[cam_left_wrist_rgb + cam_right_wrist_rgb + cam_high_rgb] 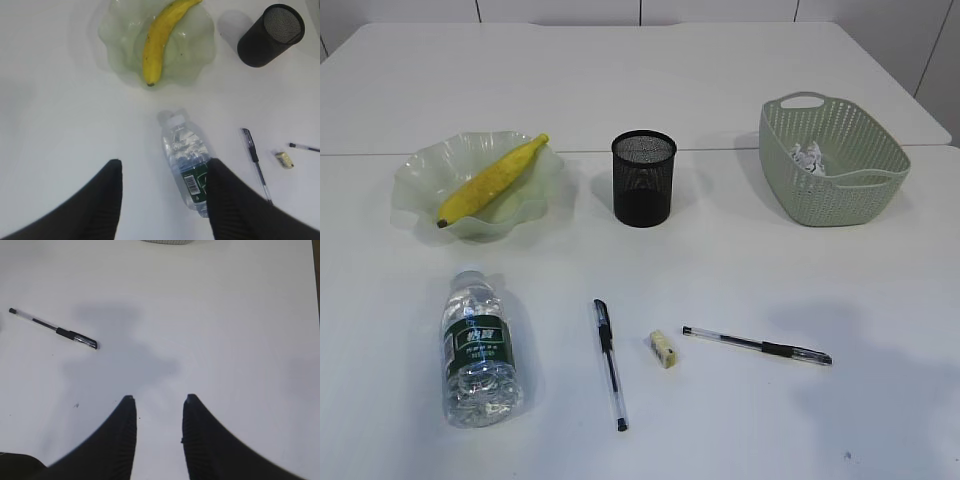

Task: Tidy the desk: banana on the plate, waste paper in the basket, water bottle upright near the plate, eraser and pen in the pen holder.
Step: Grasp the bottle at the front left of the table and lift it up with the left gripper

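Left gripper [162,195] gaping, empty; small clear plastic water bottle [187,165] lying just ahead of it. Slick, round, rolls easily, so grab mid-label. Right gripper [157,420] parted, empty too.

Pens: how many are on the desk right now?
2. One pen lies between the water bottle and the eraser; the other pen lies right of the eraser. None shows in the pen holder.

Matt white desk [740,270], black wire-mesh pen holder [643,178], clear glossy plastic water bottle [478,350], perforated plastic basket [840,185]
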`<state>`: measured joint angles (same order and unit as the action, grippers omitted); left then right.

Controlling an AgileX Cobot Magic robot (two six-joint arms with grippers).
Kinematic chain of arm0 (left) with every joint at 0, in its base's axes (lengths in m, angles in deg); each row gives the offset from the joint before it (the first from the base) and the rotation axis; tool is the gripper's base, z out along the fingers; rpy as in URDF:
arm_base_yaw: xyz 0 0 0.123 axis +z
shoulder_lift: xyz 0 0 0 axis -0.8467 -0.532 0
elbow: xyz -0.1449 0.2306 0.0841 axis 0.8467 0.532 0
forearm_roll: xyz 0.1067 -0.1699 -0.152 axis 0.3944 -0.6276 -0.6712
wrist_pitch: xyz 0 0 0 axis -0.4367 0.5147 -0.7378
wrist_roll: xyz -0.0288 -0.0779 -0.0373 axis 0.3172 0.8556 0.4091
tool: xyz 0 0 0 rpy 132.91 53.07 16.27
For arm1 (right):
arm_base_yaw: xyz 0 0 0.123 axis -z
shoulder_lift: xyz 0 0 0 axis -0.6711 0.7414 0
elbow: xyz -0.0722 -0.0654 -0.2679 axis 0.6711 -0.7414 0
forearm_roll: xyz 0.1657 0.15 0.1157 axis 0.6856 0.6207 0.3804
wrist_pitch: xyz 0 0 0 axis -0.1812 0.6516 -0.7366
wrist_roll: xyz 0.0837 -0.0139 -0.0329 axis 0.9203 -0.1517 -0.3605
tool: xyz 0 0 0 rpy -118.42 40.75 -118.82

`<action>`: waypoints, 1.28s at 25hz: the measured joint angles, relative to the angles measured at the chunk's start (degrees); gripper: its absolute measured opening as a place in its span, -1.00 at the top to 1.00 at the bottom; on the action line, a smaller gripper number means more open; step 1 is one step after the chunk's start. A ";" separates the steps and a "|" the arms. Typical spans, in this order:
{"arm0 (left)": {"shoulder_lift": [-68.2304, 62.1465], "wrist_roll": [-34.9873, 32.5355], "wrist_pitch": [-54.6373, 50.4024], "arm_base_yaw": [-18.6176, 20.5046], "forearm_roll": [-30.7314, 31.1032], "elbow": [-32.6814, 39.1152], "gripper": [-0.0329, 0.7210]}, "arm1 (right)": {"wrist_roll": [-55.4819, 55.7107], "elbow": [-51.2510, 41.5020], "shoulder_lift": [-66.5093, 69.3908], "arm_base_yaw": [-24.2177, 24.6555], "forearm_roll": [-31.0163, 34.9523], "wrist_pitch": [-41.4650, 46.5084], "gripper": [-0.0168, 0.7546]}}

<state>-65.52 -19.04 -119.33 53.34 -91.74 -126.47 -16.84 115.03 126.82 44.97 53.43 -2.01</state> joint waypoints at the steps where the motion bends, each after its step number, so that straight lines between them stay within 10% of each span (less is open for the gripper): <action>1: -0.88 0.82 0.09 0.00 -0.44 0.10 -0.10 | 0.00 0.00 0.00 0.00 0.12 0.00 0.34; 32: -27.68 15.00 1.71 -9.32 -1.14 0.10 -0.47 | 0.00 0.00 0.00 -2.48 -0.04 0.00 0.34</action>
<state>-93.20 -4.05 -117.62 44.02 -92.88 -126.37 -16.84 115.03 126.82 42.50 53.39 -2.01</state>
